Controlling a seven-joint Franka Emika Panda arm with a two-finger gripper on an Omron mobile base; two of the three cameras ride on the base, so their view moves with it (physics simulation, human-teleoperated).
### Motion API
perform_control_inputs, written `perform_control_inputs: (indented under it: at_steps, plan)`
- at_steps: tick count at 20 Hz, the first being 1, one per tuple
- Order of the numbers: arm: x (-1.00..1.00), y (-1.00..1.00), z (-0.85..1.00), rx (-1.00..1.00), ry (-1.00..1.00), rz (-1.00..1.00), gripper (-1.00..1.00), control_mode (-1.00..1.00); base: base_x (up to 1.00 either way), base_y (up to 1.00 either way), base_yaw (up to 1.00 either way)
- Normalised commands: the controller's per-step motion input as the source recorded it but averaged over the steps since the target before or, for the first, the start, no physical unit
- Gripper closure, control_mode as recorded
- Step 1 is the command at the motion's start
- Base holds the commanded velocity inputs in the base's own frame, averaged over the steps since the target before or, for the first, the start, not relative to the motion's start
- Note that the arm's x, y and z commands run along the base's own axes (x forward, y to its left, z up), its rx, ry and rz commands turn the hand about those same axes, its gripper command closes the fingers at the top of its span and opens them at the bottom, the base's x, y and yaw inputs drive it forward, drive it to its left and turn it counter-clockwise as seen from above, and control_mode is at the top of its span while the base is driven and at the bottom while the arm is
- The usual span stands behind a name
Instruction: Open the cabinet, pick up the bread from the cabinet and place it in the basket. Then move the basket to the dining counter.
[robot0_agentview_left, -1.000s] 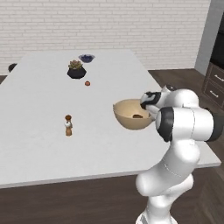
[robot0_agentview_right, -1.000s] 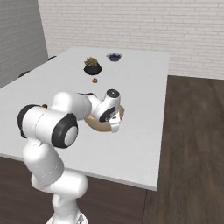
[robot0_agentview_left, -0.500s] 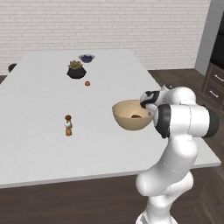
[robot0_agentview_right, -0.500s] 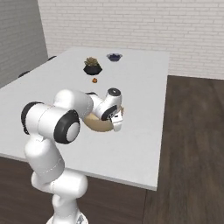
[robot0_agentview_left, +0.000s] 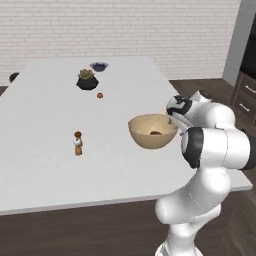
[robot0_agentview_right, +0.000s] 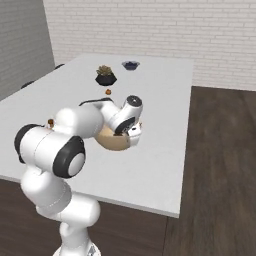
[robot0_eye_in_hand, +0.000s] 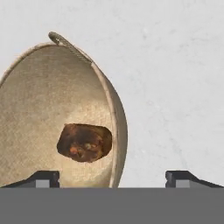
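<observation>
We saw the basket (robot0_agentview_left: 152, 131) sitting on the white tabletop (robot0_agentview_left: 45, 135) near its right edge, w/ the bread (robot0_eye_in_hand: 85, 142) lying inside on the bottom. The gripper (robot0_eye_in_hand: 113, 177) had its jaws spread wide, one finger over the basket's inside, the other outside, rim wall between them; contact w/ the rim looked unlikely but we couldn't be sure. Farther back stood a potted plant (robot0_agentview_left: 86, 79), a dark-blue bowl (robot0_agentview_left: 99, 66), a small orange item (robot0_agentview_left: 100, 95) & a little shaker (robot0_agentview_left: 78, 143) to the left.

One basket (robot0_agentview_left: 152, 131) with one bread (robot0_eye_in_hand: 85, 142) inside, one potted plant (robot0_agentview_left: 86, 79), one dark-blue bowl (robot0_agentview_left: 99, 66), one small shaker (robot0_agentview_left: 78, 143), one tiny reddish fruit (robot0_agentview_left: 100, 95).
</observation>
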Motion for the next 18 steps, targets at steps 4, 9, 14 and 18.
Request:
perform_control_inputs:
  at_steps: [4,9,14,18]
  plan:
    - [-0.62,0.03,0.74,0.02,-0.21,0.23,-1.00,-1.00,0.00,0.00,0.00]
    - [-0.74,0.00,0.87,0.00,-0.18,0.25,-1.00,-1.00,0.00,0.00,0.00]
    - [-0.98,-0.08,0.78,0.00,-0.19,0.19,-1.00,-1.00,0.00,0.00,0.00]
    - [-1.00,-0.10,0.44,0.02,-0.38,0.20,-1.00,-1.00,0.00,0.00,0.00]
